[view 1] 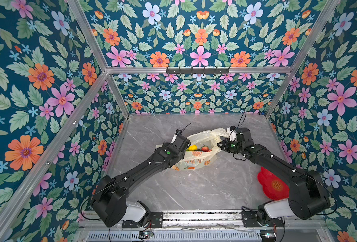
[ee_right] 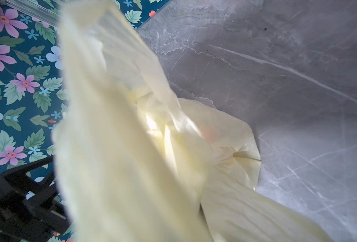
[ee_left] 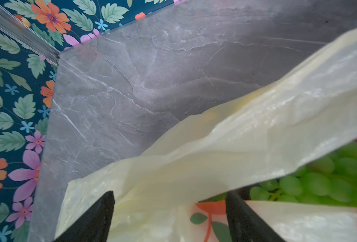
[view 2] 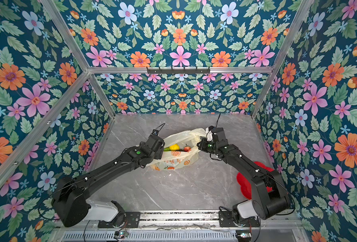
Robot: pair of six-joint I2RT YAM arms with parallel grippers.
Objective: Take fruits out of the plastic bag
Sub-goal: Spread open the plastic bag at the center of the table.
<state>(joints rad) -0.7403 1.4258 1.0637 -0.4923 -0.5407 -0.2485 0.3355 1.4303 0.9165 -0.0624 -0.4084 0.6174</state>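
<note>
The plastic bag lies mid-table, pale yellow with orange-slice prints, its mouth pulled open. Inside it a yellow lemon and a red apple show in both top views. Green grapes lie inside the rim in the left wrist view. My left gripper is open at the bag's left rim; one finger is inside the mouth, and loose bag film lies between the fingers. My right gripper is shut on the bag's right rim and holds it up. In the right wrist view the bag hides that gripper's fingers.
A red flower-shaped plate lies at the front right, partly under my right arm. The grey marble table is bounded by floral walls and aluminium frame posts. A rail with both arm bases runs along the front edge.
</note>
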